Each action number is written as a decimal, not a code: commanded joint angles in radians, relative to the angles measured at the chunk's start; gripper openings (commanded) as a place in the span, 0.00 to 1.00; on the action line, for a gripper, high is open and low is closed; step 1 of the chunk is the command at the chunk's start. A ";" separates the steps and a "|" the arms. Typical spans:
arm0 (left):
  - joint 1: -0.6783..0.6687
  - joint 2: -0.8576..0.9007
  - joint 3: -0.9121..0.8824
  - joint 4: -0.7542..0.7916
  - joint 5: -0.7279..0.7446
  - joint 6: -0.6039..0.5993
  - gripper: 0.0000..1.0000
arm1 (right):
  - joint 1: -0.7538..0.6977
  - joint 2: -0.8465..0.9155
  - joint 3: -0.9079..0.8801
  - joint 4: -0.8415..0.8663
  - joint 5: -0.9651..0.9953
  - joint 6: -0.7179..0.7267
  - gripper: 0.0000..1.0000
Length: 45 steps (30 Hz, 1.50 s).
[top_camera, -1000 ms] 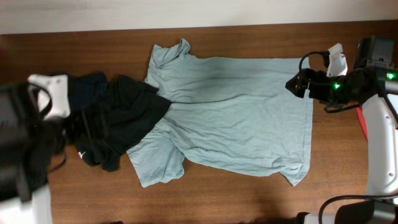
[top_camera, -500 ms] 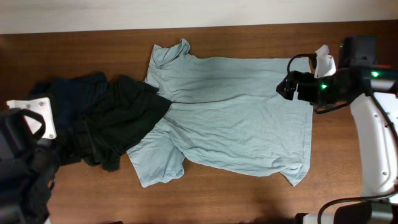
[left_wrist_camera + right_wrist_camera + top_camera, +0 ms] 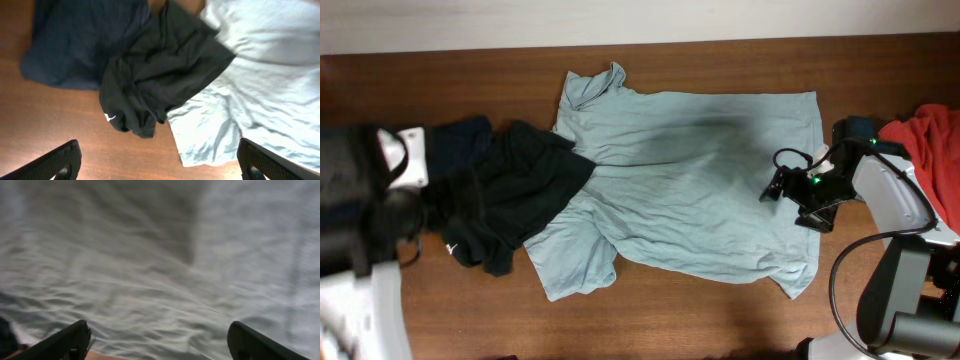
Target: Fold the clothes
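Shirt: pale T-shirt (image 3: 690, 180) lies flat on the table (image 3: 720, 320), collar toward your left arm, hem toward your right.
Right fingers (image 3: 70, 340): wide apart, above the hem end; your nearer arm.
Left fingers (image 3: 60, 160): wide apart, empty, over the dark clothes (image 3: 510, 190).

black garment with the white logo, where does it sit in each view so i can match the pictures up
Overhead: the black garment lies left of centre, overlapping the pale t-shirt, with its white logo at its lower left.
Left wrist: the black garment is in the centre, logo low on its left.
Right wrist: not in it; mostly pale fabric shows.
Shared landmark: the pale t-shirt, seen in all three views.
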 commanded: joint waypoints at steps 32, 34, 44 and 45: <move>0.081 0.750 0.066 0.112 -0.164 -0.082 0.99 | 0.002 -0.008 -0.001 0.014 -0.107 -0.086 0.98; 0.113 0.684 0.146 0.045 -0.120 -0.082 0.99 | 0.002 -0.008 -0.001 0.027 -0.107 -0.089 0.98; 0.137 0.546 0.020 0.116 -0.065 -0.025 0.99 | 0.002 -0.011 0.000 0.034 -0.107 -0.090 0.98; 0.137 0.557 -0.028 0.153 -0.064 -0.026 0.99 | 0.002 -0.011 0.000 0.033 -0.107 -0.090 0.98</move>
